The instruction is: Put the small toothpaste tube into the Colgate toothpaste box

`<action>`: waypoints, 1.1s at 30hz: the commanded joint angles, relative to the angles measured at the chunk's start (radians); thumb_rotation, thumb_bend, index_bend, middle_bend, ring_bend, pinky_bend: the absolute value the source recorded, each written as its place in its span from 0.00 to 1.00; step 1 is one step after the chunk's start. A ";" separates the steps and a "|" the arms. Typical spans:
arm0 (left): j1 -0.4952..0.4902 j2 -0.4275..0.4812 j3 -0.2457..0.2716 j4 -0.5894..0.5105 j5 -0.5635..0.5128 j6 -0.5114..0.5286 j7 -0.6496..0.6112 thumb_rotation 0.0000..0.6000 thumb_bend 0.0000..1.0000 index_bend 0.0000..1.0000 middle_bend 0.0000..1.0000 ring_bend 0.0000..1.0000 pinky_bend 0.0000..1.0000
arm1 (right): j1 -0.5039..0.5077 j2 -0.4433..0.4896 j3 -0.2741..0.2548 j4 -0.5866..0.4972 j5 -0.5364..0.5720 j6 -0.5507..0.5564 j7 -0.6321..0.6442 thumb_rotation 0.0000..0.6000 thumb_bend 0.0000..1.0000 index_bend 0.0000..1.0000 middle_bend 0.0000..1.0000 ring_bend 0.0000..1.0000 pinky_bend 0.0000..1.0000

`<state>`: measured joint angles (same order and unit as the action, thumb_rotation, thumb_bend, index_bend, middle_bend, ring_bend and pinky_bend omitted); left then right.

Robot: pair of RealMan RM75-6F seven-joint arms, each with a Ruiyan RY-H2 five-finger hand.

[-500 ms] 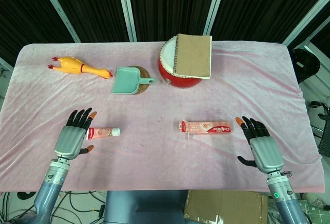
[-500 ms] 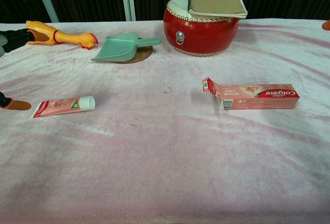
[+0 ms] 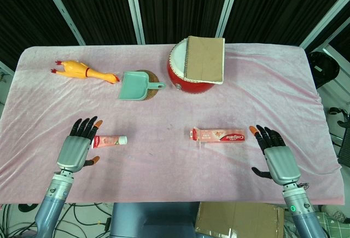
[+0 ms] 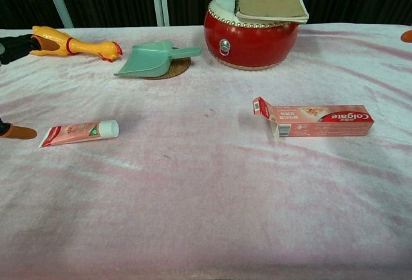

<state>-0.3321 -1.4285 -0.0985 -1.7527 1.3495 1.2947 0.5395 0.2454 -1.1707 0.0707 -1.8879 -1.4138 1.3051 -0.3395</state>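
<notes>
The small pink toothpaste tube (image 3: 111,140) (image 4: 78,132) with a white cap lies flat on the pink cloth at the front left. My left hand (image 3: 78,146) hovers just left of it, fingers spread, holding nothing. The Colgate box (image 3: 218,135) (image 4: 315,120) lies on its side right of centre, its left end flap open. My right hand (image 3: 276,158) sits to the right of the box, fingers spread and empty. In the chest view only two left fingers (image 4: 19,131) and a right fingertip (image 4: 406,35) show at the edges.
A yellow rubber chicken (image 3: 83,71) lies at the back left. A green dustpan (image 3: 135,85) rests on a round coaster. A red drum (image 3: 188,75) carries a brown notebook (image 3: 205,58) on top. A cardboard box (image 3: 238,219) sits below the table's front edge.
Both hands have hardly moved. The tube and the box have not moved.
</notes>
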 commanded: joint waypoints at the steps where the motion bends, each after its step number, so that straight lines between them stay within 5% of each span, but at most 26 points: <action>1: -0.002 0.003 -0.002 -0.005 0.000 0.004 -0.001 1.00 0.00 0.00 0.00 0.00 0.00 | 0.000 -0.001 -0.001 0.000 0.001 0.001 -0.003 1.00 0.09 0.00 0.00 0.00 0.07; 14: -0.009 0.009 -0.009 -0.016 -0.014 0.010 -0.009 1.00 0.00 0.00 0.00 0.00 0.00 | 0.027 -0.031 0.019 0.025 0.055 -0.033 -0.026 1.00 0.10 0.00 0.00 0.00 0.07; 22: -0.012 0.012 -0.019 -0.006 -0.036 0.014 -0.013 1.00 0.00 0.00 0.00 0.00 0.00 | 0.126 -0.094 0.086 0.097 0.150 -0.137 -0.076 1.00 0.15 0.00 0.03 0.00 0.11; 27: -0.015 0.013 -0.030 0.000 -0.051 0.018 -0.018 1.00 0.00 0.00 0.00 0.00 0.00 | 0.185 -0.155 0.128 0.164 0.211 -0.179 -0.109 1.00 0.17 0.11 0.15 0.10 0.18; 33: -0.021 0.014 -0.044 0.012 -0.076 0.015 -0.027 1.00 0.00 0.00 0.00 0.00 0.00 | 0.254 -0.228 0.161 0.262 0.311 -0.242 -0.147 1.00 0.17 0.15 0.17 0.12 0.20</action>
<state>-0.3525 -1.4144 -0.1407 -1.7418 1.2759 1.3098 0.5136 0.4816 -1.3775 0.2197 -1.6500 -1.1288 1.0841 -0.4723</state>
